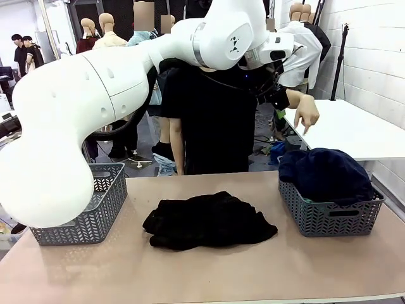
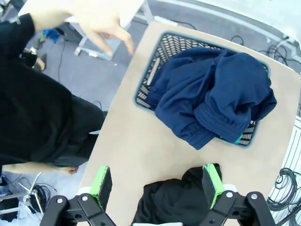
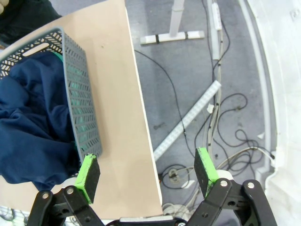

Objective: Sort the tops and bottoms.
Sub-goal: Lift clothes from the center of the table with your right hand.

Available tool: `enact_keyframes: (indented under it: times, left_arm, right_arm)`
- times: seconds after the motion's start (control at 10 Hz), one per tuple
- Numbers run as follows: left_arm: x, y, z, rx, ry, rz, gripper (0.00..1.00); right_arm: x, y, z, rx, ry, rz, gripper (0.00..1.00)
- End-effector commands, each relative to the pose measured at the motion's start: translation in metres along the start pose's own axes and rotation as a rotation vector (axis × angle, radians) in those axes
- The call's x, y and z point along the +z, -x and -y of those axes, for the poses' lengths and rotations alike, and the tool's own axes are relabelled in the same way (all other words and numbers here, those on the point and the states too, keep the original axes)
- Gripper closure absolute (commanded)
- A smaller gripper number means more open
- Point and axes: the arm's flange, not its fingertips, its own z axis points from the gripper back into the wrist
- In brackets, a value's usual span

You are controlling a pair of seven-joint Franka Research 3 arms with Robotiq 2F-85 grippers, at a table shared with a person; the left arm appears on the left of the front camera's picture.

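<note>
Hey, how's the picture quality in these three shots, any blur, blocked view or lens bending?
Front view: sharp and evenly lit, but the white left arm blocks much of the upper left; the black garment shows little fold detail. Left wrist view: the person's hand is overexposed and slightly blurred; the navy bottoms are crisp. Right wrist view: wide-angle lens bends the table edge.

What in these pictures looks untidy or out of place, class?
The navy bottoms are heaped in the right basket and spill over its rim rather than lying folded inside. A crumpled black garment lies loose on the table between the two baskets. Nothing looks damaged.
</note>
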Motion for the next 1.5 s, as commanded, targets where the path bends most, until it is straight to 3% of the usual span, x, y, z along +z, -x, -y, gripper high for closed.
enact_keyframes:
  times: [0.0,0.1,0.3,0.6,0.7,0.9,1.1,1.4]
  left_arm:
    - [0.039,0.026,-0.039,0.090,-0.182,0.029,0.00]
    - [0.073,0.056,-0.066,0.202,-0.335,0.033,0.00]
    - [0.124,0.118,-0.097,0.440,-0.510,0.034,0.00]
    - [0.174,0.236,-0.095,0.761,-0.685,-0.014,0.00]
    - [0.185,0.275,-0.092,0.875,-0.690,-0.013,0.00]
    - [0.179,0.348,-0.083,0.996,-0.588,-0.031,0.00]
    - [0.178,0.406,-0.076,1.050,-0.512,0.076,0.00]
    - [0.170,0.414,-0.091,0.931,-0.211,0.159,0.00]
  right_arm:
    - [0.000,0.000,0.000,0.007,0.015,-0.008,0.00]
    - [0.000,0.000,0.000,0.007,0.015,-0.008,0.00]
    - [0.000,0.000,0.000,0.007,0.015,-0.008,0.00]
    - [0.000,0.000,0.000,0.007,0.015,-0.008,0.00]
    - [0.000,0.000,0.000,0.007,0.015,-0.008,0.00]
    - [0.000,0.000,0.000,0.007,0.015,-0.008,0.00]
    - [0.000,0.000,0.000,0.007,0.015,-0.008,0.00]
    - [0.000,0.000,0.000,0.007,0.015,-0.008,0.00]
